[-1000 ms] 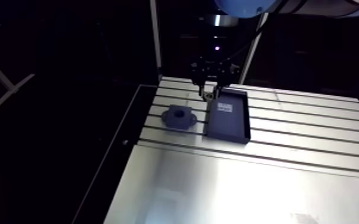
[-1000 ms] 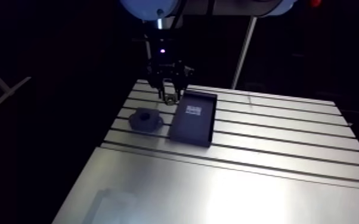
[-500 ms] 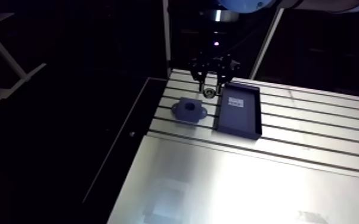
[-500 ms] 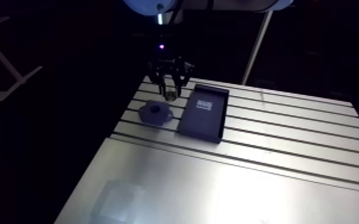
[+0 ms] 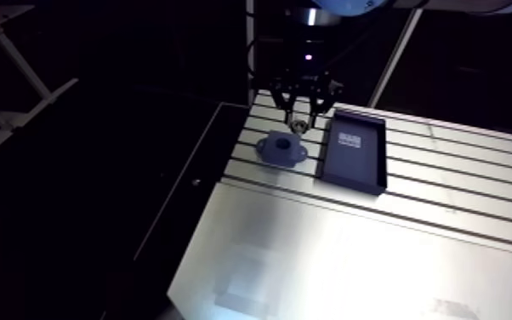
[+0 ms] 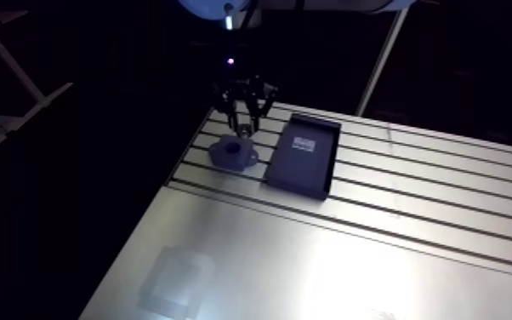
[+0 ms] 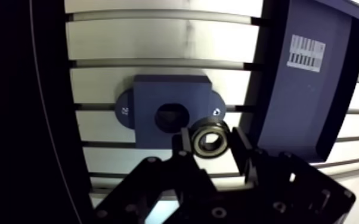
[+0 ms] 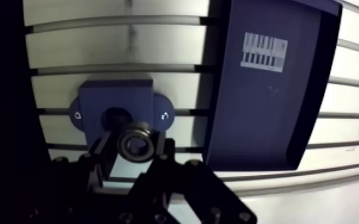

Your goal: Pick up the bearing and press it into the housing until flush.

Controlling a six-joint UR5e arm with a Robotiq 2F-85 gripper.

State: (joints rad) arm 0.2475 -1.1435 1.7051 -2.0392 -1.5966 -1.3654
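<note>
The two-finger Robotiq gripper (image 7: pixel 212 148) is closed part-way, with its fingers pressed against opposite sides of the small steel ring bearing (image 7: pixel 210 140). The bearing sits between the fingertips with its open centre facing the wrist camera. It is held over the dark blue housing block (image 7: pixel 158 98), which has a round central bore and two rounded ears and lies flat on the slotted aluminium table (image 7: pixel 128 56). In the wrist view the bearing appears slightly to the tray side of the bore; its clearance above the housing cannot be judged reliably. A dark blue rectangular tray with a barcode label (image 7: pixel 304 95) lies just beside the housing.
</note>
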